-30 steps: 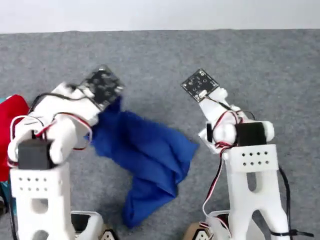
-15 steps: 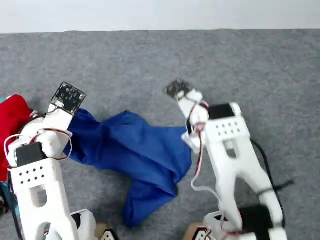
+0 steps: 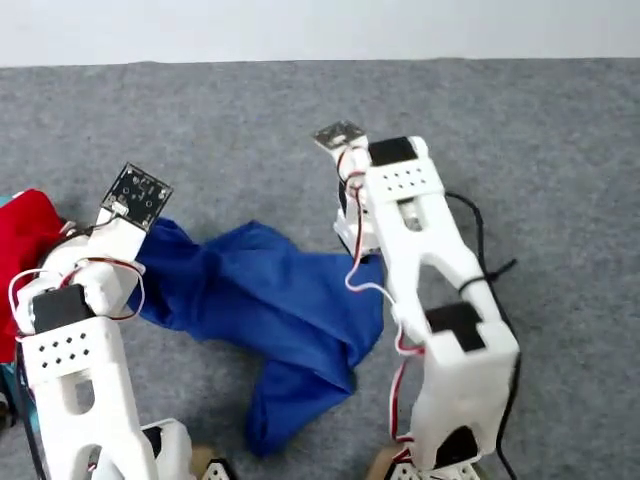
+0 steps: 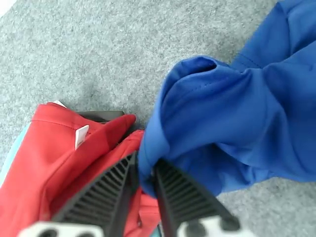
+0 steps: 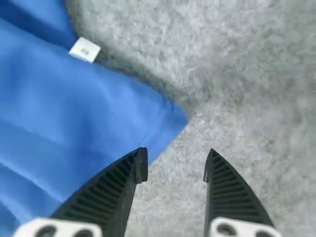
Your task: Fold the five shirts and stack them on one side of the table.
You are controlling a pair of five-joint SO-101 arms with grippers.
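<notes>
A crumpled blue shirt (image 3: 270,300) lies on the grey table between the two arms. My left gripper (image 4: 145,175) is shut on a fold of the blue shirt (image 4: 237,113) at its left end, right beside a red shirt (image 4: 74,158). That red shirt (image 3: 25,235) sits at the table's left edge. My right gripper (image 5: 175,165) is open just above the table, with one finger over the corner of the blue shirt (image 5: 74,113) and the other over bare table. A white tag (image 5: 85,50) shows on the blue cloth. The right gripper (image 3: 350,232) is at the shirt's right edge.
The grey carpet-like table top (image 3: 520,130) stretches open to the far side and right. A strip of teal cloth (image 4: 11,157) peeks from under the red shirt. The right arm's white body (image 3: 440,300) reaches out from the near edge.
The left gripper dragged the blue shirt's end leftward to the red shirt, then held still. The right arm stretched farther out and shifted left to the shirt's right corner.
</notes>
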